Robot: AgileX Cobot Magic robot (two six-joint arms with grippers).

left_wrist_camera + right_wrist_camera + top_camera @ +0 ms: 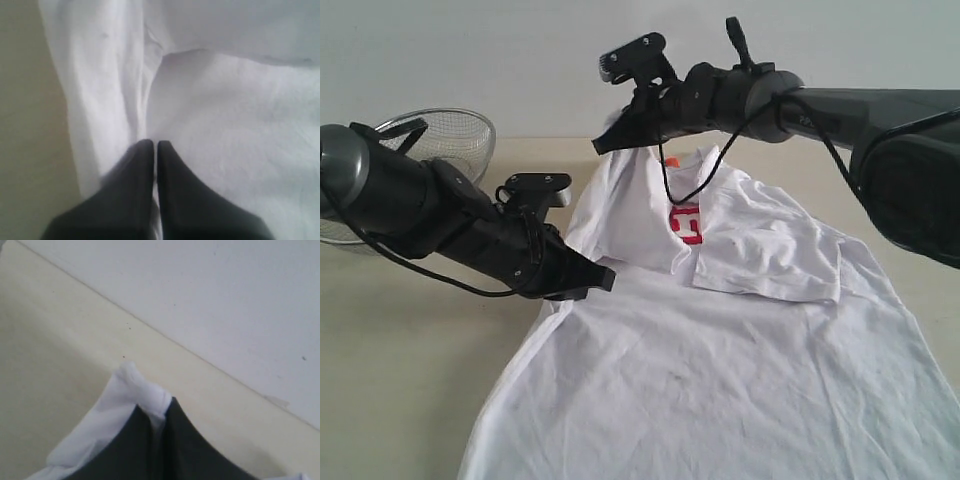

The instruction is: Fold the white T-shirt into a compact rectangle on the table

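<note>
White T-shirt point(720, 370) lies spread on the counter point(400, 380), hem near, collar far. Left pincer point(603, 280) is closed tight on the shirt's left edge, approx mid-length. Farther back, right pincer point(605, 143) is clamped on a far-left corner of fabric, held up off the counter; wire-mesh basket point(450, 135) sits far left.
</note>
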